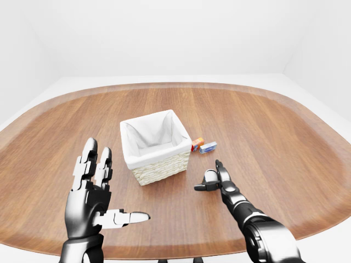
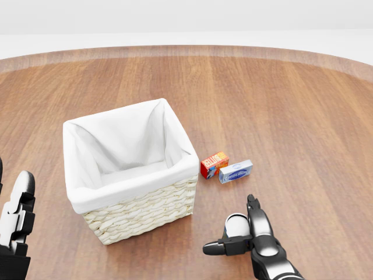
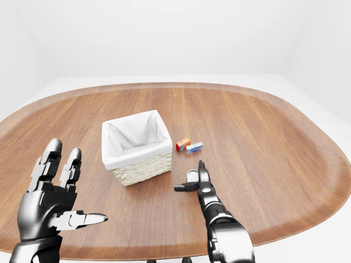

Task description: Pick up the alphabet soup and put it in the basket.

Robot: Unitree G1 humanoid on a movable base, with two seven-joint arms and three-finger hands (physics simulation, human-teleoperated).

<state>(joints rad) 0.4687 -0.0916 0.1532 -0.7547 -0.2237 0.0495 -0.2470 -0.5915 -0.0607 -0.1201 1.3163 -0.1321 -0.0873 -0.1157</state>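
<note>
Hovering over the near edge of the oval wooden table point(image 1: 274, 126), the left hand point(image 1: 90, 200) is raised at the lower left of the left-eye view with its fingers point(image 1: 88, 161) spread upward and the thumb stretched out to the right; it is wide open and holds nothing.

Right of it, toward the middle of the table, stands the basket point(image 2: 140, 216), a square woven one with a white cloth lining folded over its rim. No object shows inside the lining.

Just beside the basket's right side, on the bare wood, lie two small packages close together. The left one is a red and orange box point(image 2: 214, 164) with white lettering too small to read; the right one is a pale blue and white box point(image 2: 235, 171). The two appear to touch or nearly touch; I cannot tell which. The soup can, seen as a round white top, stands at the right hand, between its thumb and fingers.

Below these boxes, nearer the table's near edge, the right hand point(image 2: 247, 236) reaches out low over the wood, fingers extended toward the boxes and thumb sticking out to the left. It is open, grasps nothing, and stays apart from both boxes.
</note>
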